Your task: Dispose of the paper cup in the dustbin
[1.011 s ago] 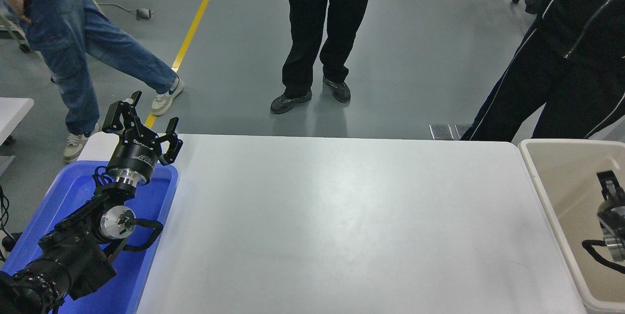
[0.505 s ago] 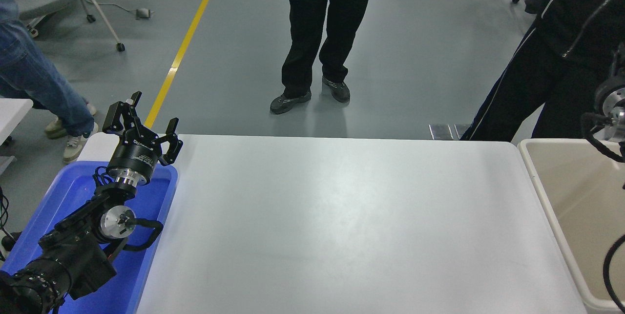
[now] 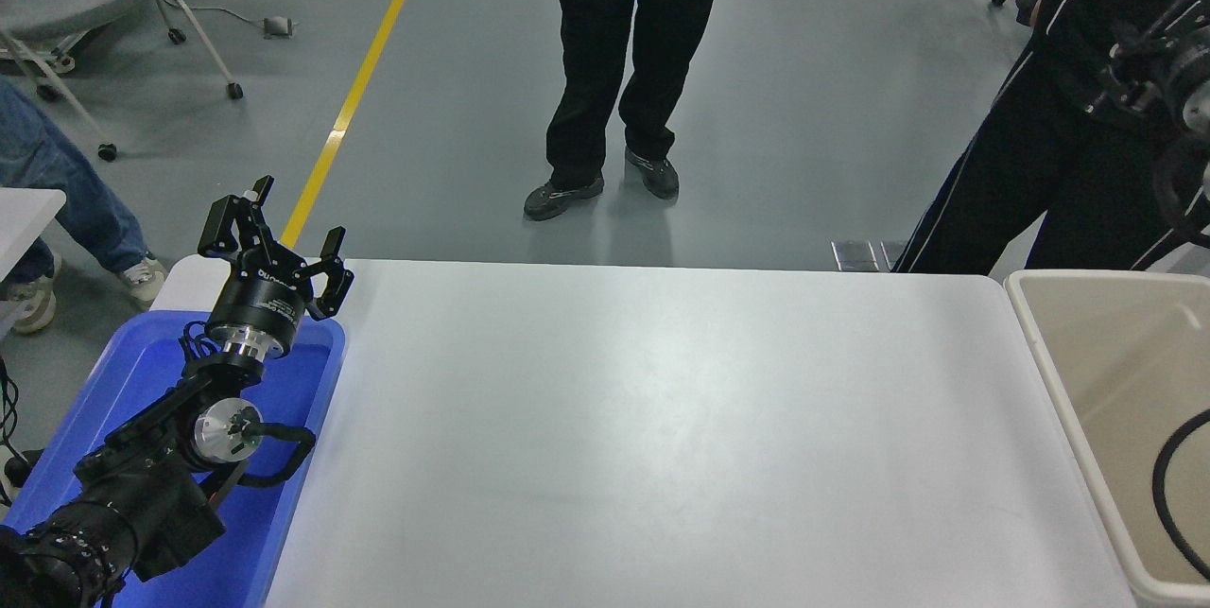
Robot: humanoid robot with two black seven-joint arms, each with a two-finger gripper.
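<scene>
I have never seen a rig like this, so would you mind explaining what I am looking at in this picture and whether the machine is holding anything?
This is a single view from a camera high on a humanoid robot, looking down over a white table. The left gripper is parked at the lower left above a blue bin, open and holding nothing. The right arm is raised at the upper right edge; I cannot tell how its gripper stands, and nothing visible is held. The beige dustbin stands at the table's right end. No paper cup shows anywhere, and part of the dustbin's inside is out of frame. A person stands beyond the table.
</scene>
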